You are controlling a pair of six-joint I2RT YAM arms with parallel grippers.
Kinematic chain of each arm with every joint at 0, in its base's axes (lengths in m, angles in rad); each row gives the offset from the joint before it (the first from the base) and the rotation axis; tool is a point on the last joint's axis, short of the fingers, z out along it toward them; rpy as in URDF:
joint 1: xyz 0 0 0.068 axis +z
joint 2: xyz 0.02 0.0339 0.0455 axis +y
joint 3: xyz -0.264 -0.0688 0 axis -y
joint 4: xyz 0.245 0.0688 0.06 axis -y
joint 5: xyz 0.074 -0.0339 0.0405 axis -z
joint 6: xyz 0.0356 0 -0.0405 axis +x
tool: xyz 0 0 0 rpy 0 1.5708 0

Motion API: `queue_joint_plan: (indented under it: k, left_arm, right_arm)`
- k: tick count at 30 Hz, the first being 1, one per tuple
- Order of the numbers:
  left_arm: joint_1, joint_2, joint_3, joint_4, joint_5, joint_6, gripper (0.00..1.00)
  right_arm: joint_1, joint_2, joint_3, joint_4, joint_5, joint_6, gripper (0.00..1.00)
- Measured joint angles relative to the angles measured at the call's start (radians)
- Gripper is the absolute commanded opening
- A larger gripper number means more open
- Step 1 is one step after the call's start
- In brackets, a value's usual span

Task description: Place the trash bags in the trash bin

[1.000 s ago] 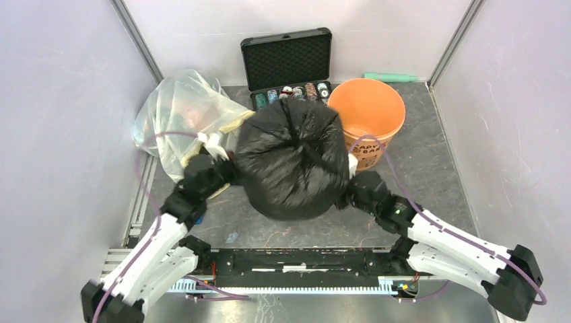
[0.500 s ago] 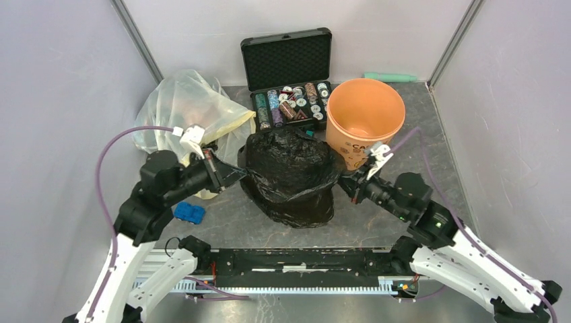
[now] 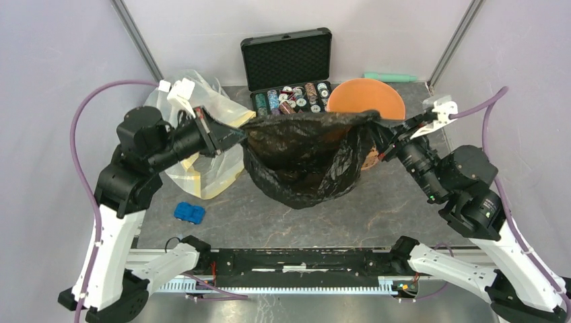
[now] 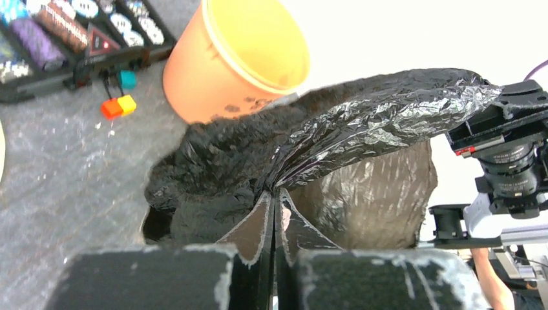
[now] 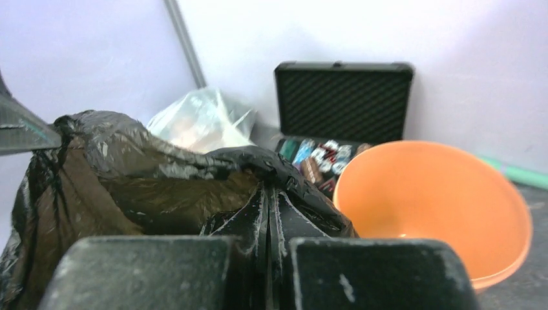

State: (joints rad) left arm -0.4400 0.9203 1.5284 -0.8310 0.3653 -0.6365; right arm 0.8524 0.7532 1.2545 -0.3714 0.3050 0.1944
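Glossy crinkled black plastic bag (image 3: pixel 303 158)

The trash bag (image 3: pixel 303 158) hangs over the bench (image 3: pixel 397 198), before the case (image 3: pixel 288 64); the trash bin (image 3: pixel 367 101) stands behind its right end, the clear bag (image 3: pixel 195 101) at its left.

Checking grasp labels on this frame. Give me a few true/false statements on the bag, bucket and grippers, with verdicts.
1. The left gripper and the right gripper are both shut on the black bag. True.
2. The black bag lies inside the orange bucket. False: it hangs stretched between the two grippers, outside the bucket.
3. The chip case is closed. False: its lid stands open and the chips show.
4. A small blue object lies on the table near the left arm. True.
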Motion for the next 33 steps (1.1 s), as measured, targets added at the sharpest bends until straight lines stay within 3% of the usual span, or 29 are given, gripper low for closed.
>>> queue_joint_plan:
  k: [6, 13, 23, 33]
  left_arm:
    - [0.0, 0.101, 0.079, 0.136, 0.057, -0.04, 0.02]
    - [0.0, 0.183, 0.028, 0.444, 0.187, -0.202, 0.02]
    - [0.0, 0.31, 0.047, 0.843, 0.215, -0.397, 0.02]
    - [0.0, 0.474, 0.049, 1.058, 0.204, -0.462, 0.02]
  right_arm:
    - [0.0, 0.034, 0.064, 0.088, 0.141, -0.085, 0.0]
    - [0.0, 0.045, 0.118, 0.257, 0.273, -0.22, 0.0]
    - [0.0, 0.116, 0.219, 0.52, 0.353, -0.43, 0.0]
    - [0.0, 0.166, 0.108, 0.731, 0.442, -0.596, 0.0]
